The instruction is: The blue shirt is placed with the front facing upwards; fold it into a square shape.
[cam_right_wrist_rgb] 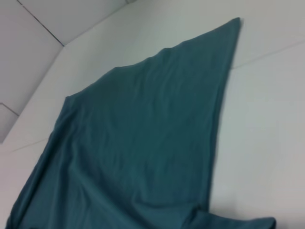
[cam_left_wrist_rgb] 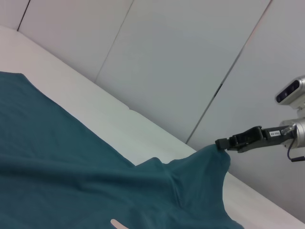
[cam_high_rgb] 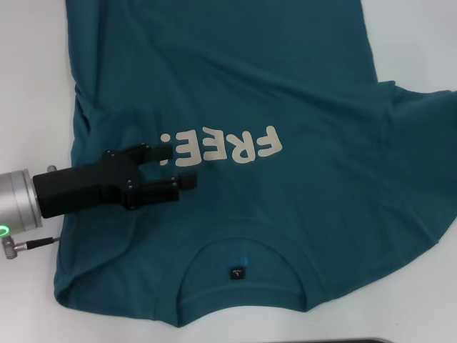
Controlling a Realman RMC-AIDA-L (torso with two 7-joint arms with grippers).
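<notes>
The blue shirt (cam_high_rgb: 285, 86) lies front up on the white table, its cream "FREE!" letters (cam_high_rgb: 228, 148) in the middle and its ribbed collar (cam_high_rgb: 243, 250) with a dark label (cam_high_rgb: 236, 273) toward the near edge. My left gripper (cam_high_rgb: 175, 166) hovers open over the chest, just left of the letters, with nothing between its fingers. In the left wrist view my right gripper (cam_left_wrist_rgb: 221, 143) is shut on a raised peak of the shirt (cam_left_wrist_rgb: 71, 167), at its sleeve side. The head view does not show the right gripper. The right wrist view shows the shirt (cam_right_wrist_rgb: 143, 133) spread below.
White table (cam_high_rgb: 28, 71) shows bare to the left of the shirt and at the near right. The shirt runs out of the head view at the far and right edges. Pale wall panels (cam_left_wrist_rgb: 181, 57) stand behind the table. A dark strip (cam_high_rgb: 357, 341) lines the near edge.
</notes>
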